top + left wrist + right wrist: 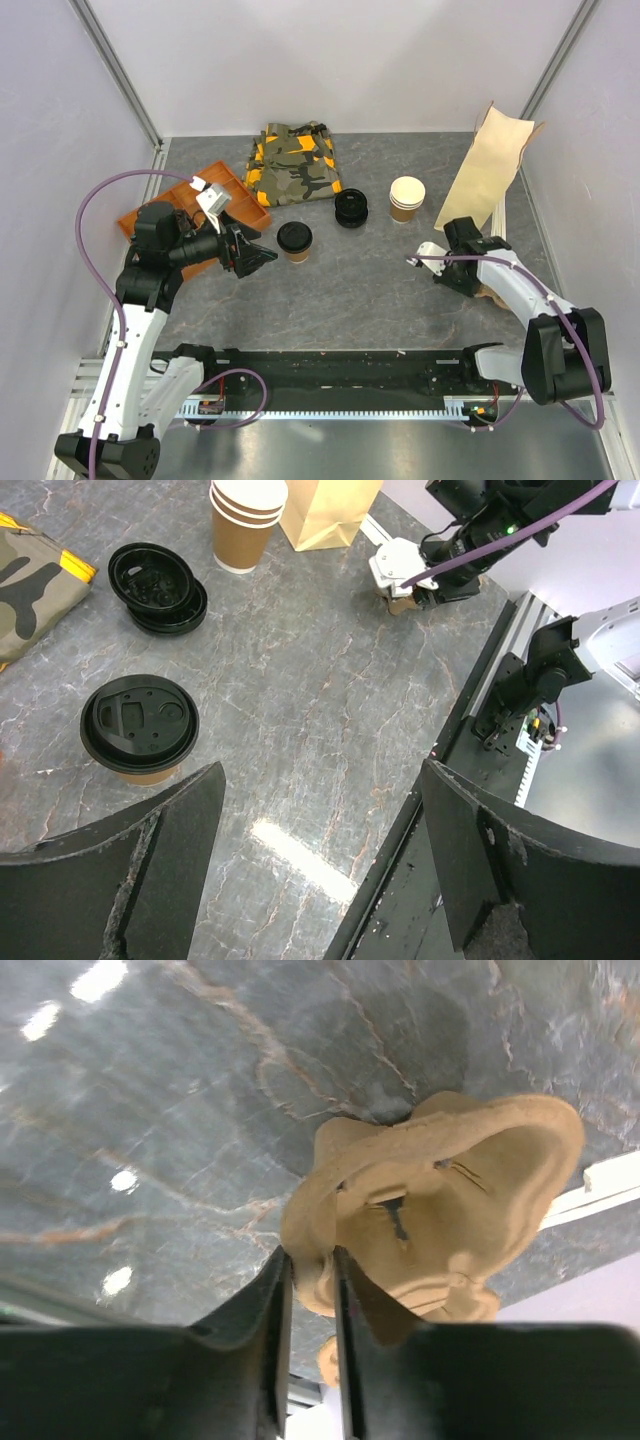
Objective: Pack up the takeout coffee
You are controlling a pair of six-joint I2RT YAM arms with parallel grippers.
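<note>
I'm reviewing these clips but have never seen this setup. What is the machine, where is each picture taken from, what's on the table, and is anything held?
Two robot arms are bolted to a table. One picture looks down from above; the others come from wrist cameras.

On the table: a lidded coffee, stacked cups, loose lids, a paper bag, camouflage cloth and an orange tray.

The left gripper is open beside the coffee, holding nothing. The right gripper pinches a moulded cardboard piece.
</note>
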